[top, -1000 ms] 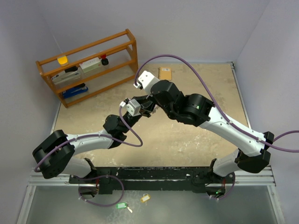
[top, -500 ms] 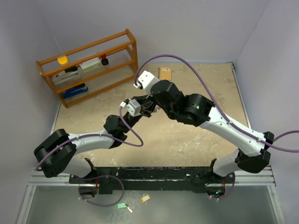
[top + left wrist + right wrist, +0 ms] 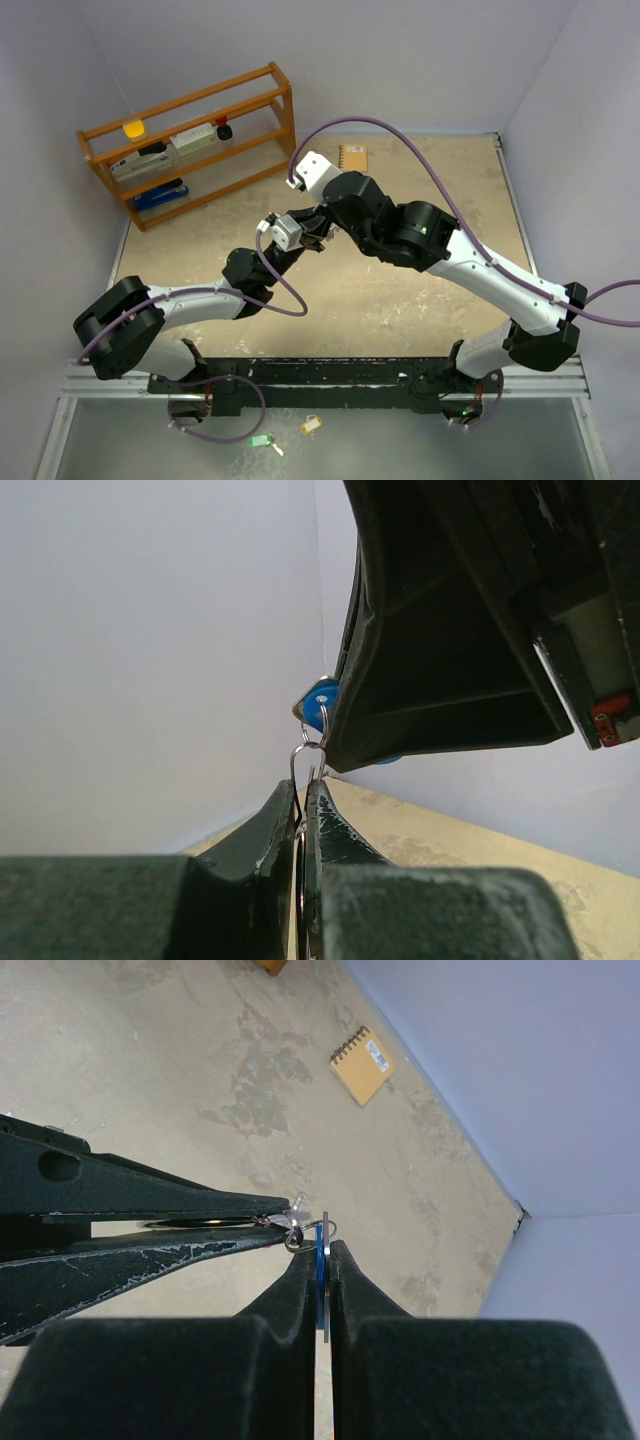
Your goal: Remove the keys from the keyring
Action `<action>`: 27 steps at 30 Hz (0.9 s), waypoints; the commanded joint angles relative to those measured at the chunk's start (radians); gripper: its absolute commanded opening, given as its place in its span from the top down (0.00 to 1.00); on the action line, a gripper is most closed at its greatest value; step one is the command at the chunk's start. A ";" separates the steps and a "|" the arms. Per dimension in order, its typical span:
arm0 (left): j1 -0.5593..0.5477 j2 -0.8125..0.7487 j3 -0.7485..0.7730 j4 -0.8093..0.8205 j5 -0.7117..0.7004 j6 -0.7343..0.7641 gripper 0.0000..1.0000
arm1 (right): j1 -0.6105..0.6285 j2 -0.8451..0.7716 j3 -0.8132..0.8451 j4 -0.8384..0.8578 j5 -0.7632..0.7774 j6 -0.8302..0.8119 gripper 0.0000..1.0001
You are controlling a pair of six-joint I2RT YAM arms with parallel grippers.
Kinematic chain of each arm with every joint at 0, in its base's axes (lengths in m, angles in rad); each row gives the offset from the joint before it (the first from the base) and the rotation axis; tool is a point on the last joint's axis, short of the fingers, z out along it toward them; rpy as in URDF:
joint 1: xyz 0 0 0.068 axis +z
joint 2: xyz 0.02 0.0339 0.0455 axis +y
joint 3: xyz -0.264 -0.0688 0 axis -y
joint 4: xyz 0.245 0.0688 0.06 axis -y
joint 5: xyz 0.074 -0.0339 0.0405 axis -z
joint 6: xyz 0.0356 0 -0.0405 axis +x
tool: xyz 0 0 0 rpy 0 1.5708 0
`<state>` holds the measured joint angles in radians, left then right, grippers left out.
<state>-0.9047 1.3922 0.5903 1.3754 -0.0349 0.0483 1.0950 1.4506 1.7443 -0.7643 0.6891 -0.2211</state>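
Closing within the last second, the left pincer [image 3: 303,792] now has its jaws pressed together on the thin wire of the keyring [image 3: 306,752], and its wrist has stayed in place.

One sandy bench [image 3: 400,300] carries the scene, with one wooden rack [image 3: 190,140] standing at its far left corner. Two arms reach out from the near edge and meet above the middle of the bench. The left arm [image 3: 190,300] stretches low and forward to the right. The right arm [image 3: 480,265] folds over from the right, its wrist turned left so the two pincers stand tip to tip.

One tan spiral notebook [image 3: 353,156] lies near the far wall.

The right pincer [image 3: 322,1252] is clamped flat on one blue key tag [image 3: 320,1290], held edge-on between its fingers.

Two loose tags, one green tag [image 3: 260,440] and one yellow tag [image 3: 311,425], lie on the ledge in front of the arm bases, well apart from the ring.

The keyring hangs in the air between both sets of tips, off the bench, with the blue key tag just beside its wire loop.
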 commanded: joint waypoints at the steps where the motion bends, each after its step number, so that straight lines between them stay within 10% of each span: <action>1: -0.011 0.003 -0.008 0.067 0.000 0.019 1.00 | 0.008 -0.040 0.002 0.048 0.006 -0.006 1.00; 27: -0.013 -0.090 0.013 -0.005 -0.091 0.118 1.00 | 0.008 -0.070 -0.030 0.029 0.011 0.046 1.00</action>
<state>-0.9123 1.3521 0.5831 1.3594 -0.0921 0.1253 1.0988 1.4315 1.7237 -0.7635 0.6861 -0.1989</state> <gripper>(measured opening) 0.020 0.025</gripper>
